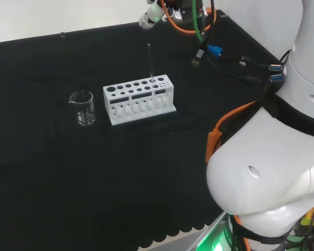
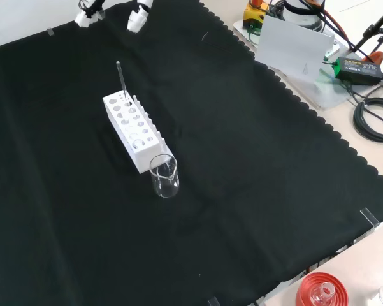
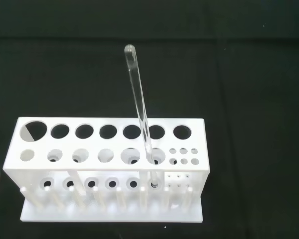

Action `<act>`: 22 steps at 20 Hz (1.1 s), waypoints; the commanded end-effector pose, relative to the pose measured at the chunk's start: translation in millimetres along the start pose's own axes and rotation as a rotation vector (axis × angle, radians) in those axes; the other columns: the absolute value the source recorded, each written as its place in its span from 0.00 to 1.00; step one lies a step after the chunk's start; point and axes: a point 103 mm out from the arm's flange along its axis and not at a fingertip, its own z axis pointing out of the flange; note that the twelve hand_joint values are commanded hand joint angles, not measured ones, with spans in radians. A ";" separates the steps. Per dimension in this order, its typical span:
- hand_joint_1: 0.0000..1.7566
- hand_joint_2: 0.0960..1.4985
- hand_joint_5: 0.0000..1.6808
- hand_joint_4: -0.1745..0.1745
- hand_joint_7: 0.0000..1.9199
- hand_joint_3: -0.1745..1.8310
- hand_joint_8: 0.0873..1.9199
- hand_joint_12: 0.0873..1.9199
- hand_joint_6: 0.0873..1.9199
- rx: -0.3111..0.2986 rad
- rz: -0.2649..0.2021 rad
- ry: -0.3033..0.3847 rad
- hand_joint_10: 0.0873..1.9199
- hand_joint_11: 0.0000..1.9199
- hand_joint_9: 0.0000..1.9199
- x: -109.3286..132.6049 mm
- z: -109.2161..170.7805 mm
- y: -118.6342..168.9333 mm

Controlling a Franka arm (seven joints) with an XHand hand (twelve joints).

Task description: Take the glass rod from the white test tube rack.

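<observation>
Clearly the approach is only beginning: the hand (image 2: 137, 17) is hanging over the table's (image 2: 242, 159) far edge, well apart from the white test tube rack (image 2: 133, 132), and its fingers are open. The glass rod (image 1: 151, 65) is standing in a hole at the rack's end farthest from the beaker (image 1: 82, 107); next the hand is needing to descend and pinch the rod's top

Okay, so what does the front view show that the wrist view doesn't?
Front view alone: the hand's white fingertips at the top edge, well off from the rack; the whole glass beaker standing at the rack's near end; and the red ribbed stand off the cloth. Wrist view alone: the rack's holes close up, with the rod seated in a front-row hole. Both share the white test tube rack and the glass rod standing in it.
</observation>
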 end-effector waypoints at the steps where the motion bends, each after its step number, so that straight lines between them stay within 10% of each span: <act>1: 0.33 0.52 0.22 0.34 0.22 0.28 0.40 0.72 0.00 0.018 -0.006 0.009 0.40 0.27 0.36 5.3 17.1 13.7; 22: 0.32 0.53 0.26 0.30 0.23 0.28 0.40 0.71 0.00 0.134 0.004 -0.005 0.40 0.28 0.38 7.3 71.4 21.1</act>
